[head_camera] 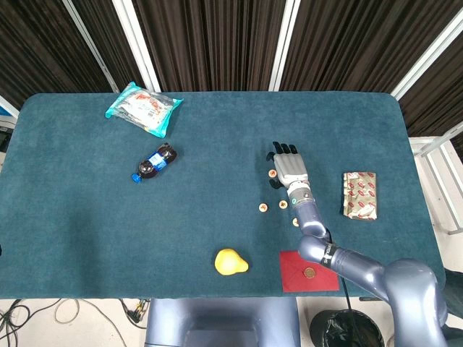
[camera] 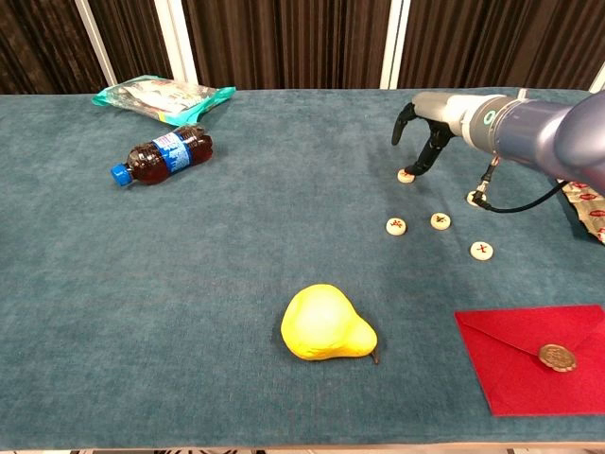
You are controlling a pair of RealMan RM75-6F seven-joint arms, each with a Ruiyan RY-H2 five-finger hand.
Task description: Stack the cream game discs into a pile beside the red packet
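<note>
Head view: right robot hand [head_camera: 289, 168] over the disc cluster, palm down, fingers pointing away from the robot.
Chest view: same robot hand [camera: 422, 128] arched over the far disc [camera: 406, 176], fingers spread and curled downward; one fingertip [camera: 413, 173] at or touching that disc.
Hold state: fingers apart, nothing lifted or pinched; can't tell whether the thumb is on the disc.
Left robot hand: not visible in either view.
Far disc: on the tabletop [camera: 189, 274], just under the robot hand; in head view it peeks out at the hand's left edge [head_camera: 271, 173].
Disc under forearm: a cream disc [camera: 475, 198] right of the far disc, partly hidden by the arm and its cable.
Middle pair: two discs side by side, left [camera: 396, 226] and right [camera: 440, 221], nearer the robot than the far disc.
Near disc: fifth disc [camera: 482, 251], closest to the red packet, lying flat, apart from the others.
Stack: none, all discs single and separate.
Red packet: red envelope [camera: 529, 357] with a gold seal, at the near right tabletop edge, well apart from the discs.
Pear: yellow [camera: 326, 324], near edge, left of the red envelope.
Bottle: dark cola [camera: 163, 156], lying on its side, far left.
Snack bag: teal [camera: 163, 96], far left corner, just behind the bottle.
Foil pack: patterned [head_camera: 359, 194], right side of the tabletop, beyond the arm.
</note>
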